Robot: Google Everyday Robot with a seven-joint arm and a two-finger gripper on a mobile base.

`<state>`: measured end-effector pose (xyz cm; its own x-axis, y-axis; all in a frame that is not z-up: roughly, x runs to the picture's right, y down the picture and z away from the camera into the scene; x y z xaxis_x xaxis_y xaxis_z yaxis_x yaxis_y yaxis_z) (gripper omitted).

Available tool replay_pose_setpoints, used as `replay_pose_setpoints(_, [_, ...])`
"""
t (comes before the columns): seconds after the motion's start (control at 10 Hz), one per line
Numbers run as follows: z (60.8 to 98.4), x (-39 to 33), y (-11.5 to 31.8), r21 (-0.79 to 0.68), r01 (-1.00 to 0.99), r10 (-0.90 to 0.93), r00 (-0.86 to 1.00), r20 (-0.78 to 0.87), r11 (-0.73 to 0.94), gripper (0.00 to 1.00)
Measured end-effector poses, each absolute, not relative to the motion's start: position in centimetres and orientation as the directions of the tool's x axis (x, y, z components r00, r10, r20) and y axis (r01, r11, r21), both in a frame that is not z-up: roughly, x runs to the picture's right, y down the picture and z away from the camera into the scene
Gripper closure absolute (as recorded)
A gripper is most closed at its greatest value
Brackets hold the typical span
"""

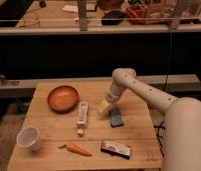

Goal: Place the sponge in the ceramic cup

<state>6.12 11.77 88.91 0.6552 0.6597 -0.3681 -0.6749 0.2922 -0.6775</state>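
The sponge (115,117), a small blue-grey pad, lies flat on the wooden table (139,135), right of centre. My gripper (105,107) hangs at the end of the white arm just above and to the left of the sponge, close to its upper left corner. The ceramic cup (30,138), white and round with a wide mouth, stands upright near the table's front left corner, far from the gripper.
An orange bowl (63,97) sits at the back left. A long white remote (82,116) lies in the middle, an orange carrot (76,149) at the front, and a black-and-red packet (115,148) front right. A shelf with clutter runs behind the table.
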Motion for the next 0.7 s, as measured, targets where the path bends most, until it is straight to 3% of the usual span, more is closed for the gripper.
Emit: replay_pose_setpoints(0.7, [88.69,6.34,12.03,-0.497,-0.798,0.686,0.573,-0.449,0.341,0.2])
